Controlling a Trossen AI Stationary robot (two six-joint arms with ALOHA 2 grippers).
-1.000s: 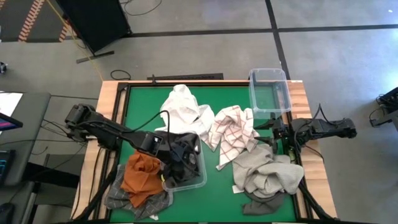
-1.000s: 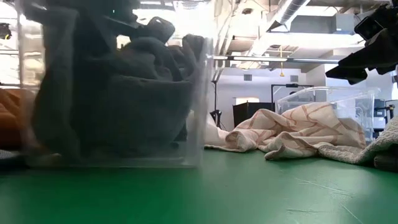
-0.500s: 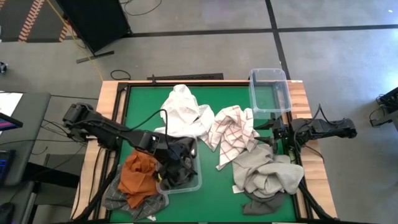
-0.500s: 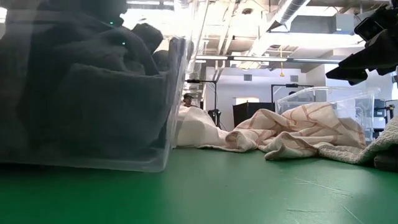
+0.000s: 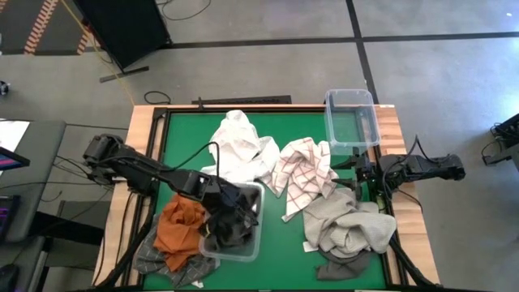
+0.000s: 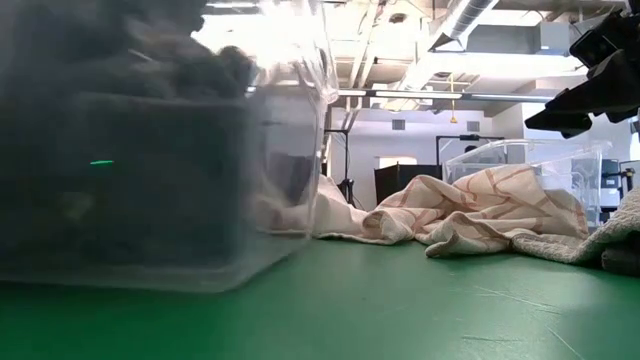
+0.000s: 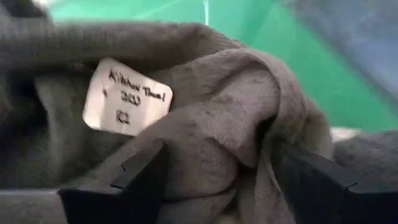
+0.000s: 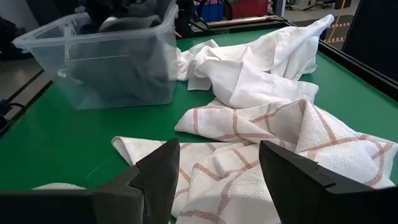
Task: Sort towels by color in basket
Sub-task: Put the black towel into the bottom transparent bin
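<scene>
A clear plastic bin (image 5: 261,219) stands near the table's front left with a dark grey towel (image 5: 227,231) bunched inside it. My left gripper (image 5: 231,217) reaches down into the bin and is open (image 7: 217,155). The towel bears a white label (image 7: 127,96). A rust orange towel (image 5: 180,231) lies on a heathered grey one (image 5: 162,261) left of the bin. White (image 5: 239,146), red-checked (image 5: 304,174) and beige-grey (image 5: 345,223) towels lie on the green table. My right gripper (image 5: 357,172) waits open (image 8: 217,168) over the checked towel's edge at the right. My left gripper comes slanting down from the table's left into the dark grey towel in the bin. A fold of the towel (image 7: 211,124) bulges between its two open fingers and lies against their inner sides, not pinched. The towel rests in the bin.
A second clear bin (image 5: 351,118) stands at the far right corner. A dark cloth (image 5: 340,264) shows under the beige-grey towel near the front edge. Bare green table (image 5: 280,243) lies between the left bin and the right-hand pile.
My left gripper has sunk a little deeper into the bin and gone toward the table's near edge. The bin with the dark grey towel has slid along the table toward the near edge and turned slightly.
</scene>
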